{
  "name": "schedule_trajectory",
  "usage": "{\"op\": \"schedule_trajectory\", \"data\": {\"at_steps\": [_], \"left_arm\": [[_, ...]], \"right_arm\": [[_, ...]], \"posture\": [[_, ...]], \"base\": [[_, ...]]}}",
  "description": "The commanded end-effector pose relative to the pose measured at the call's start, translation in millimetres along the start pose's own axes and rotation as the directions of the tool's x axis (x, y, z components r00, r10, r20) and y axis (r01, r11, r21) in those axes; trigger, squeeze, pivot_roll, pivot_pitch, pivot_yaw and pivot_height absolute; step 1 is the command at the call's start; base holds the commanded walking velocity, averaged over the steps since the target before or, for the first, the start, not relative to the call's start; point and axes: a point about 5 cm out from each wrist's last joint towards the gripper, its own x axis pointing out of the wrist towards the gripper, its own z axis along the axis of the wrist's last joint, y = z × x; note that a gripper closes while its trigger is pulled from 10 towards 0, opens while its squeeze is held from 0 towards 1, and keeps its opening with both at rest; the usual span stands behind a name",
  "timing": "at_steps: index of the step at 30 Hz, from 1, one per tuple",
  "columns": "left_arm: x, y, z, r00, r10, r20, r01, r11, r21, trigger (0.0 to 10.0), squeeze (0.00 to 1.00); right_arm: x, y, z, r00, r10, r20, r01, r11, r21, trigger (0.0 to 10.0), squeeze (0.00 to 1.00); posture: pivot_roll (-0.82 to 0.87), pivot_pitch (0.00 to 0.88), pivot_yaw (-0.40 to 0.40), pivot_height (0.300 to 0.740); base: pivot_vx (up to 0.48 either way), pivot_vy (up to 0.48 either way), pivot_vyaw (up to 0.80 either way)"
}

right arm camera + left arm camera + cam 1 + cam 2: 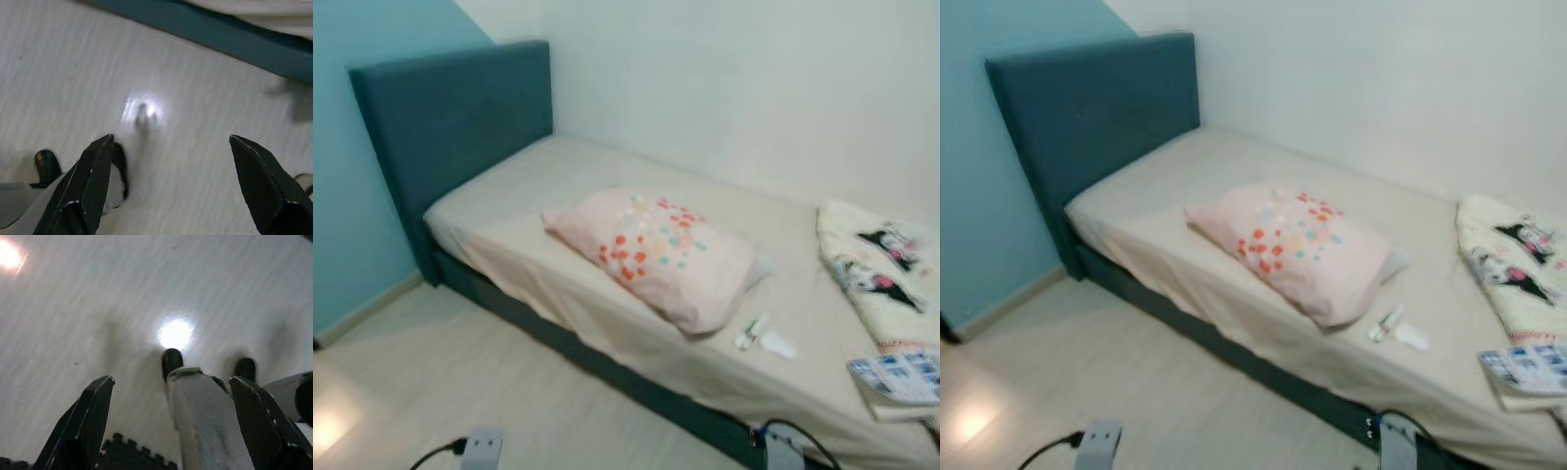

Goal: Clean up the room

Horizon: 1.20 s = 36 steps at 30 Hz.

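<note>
Pillow [658, 253] on bed [548, 186], both arms' jaws apart over floor [186, 98]

Glossy pale floor [460, 372], matt cloth sheet [607, 284], soft fabric pillow [656, 250], upholstered headboard [450, 117].

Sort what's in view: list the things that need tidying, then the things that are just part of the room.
To tidy:
pillow, askew mid-bed
small tube and white scrap near the mattress edge
folded cartoon blanket
blue-checked item

Just there:
bed with teal headboard
floor
Both grippers, left and right, hang open over the floor.
</note>
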Motion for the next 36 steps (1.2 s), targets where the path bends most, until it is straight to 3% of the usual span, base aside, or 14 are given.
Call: {"op": "schedule_trajectory", "data": {"at_steps": [1,11,15,18,24,36], "left_arm": [[0.1,0.9,0.4,1.000,-0.003,-0.005,0.003,1.000,0.003,10.0,0.00],[0.8,1.2,5.1,1.000,0.001,0.009,-0.001,1.000,-0.002,10.0,0.00],[1.0,-4.2,6.9,1.000,-0.010,0.026,0.011,0.999,-0.048,10.0,0.00],[0.9,-5.0,6.5,0.999,-0.019,0.026,0.020,0.999,-0.051,10.0,0.00],[0.9,-4.5,7.2,0.999,-0.028,0.029,0.029,0.999,-0.030,10.0,0.00],[0.3,2.0,4.6,1.000,-0.016,0.027,0.016,1.000,-0.009,10.0,0.00]], "right_arm": [[-2.3,-21.2,4.8,0.999,-0.032,0.017,0.031,0.999,0.027,10.0,0.00],[-3.2,-26.9,6.8,0.999,-0.032,0.028,0.032,0.999,0.022,10.0,0.00],[-2.0,-19.8,7.9,0.999,-0.020,0.034,0.019,1.000,0.024,10.0,0.00],[-1.1,-14.9,8.2,1.000,-0.016,0.025,0.017,1.000,-0.011,10.0,0.00],[-0.4,-9.2,10.0,0.999,-0.004,0.041,0.003,1.000,0.012,10.0,0.00],[0.7,-0.9,15.5,0.998,0.021,0.063,-0.019,1.000,-0.024,10.0,0.00]], "posture": [[-0.05,0.000,-0.081,0.740],[-0.05,0.000,-0.081,0.740],[-0.05,0.000,-0.082,0.740],[-0.05,0.000,-0.080,0.740],[-0.05,0.000,-0.080,0.740],[-0.05,0.000,-0.076,0.740]], "base": [[0.000,-0.450,0.00],[0.000,-0.441,0.00],[0.000,0.000,0.00],[0.000,0.000,0.00],[0.000,0.000,-0.75],[0.361,0.000,0.00]]}}
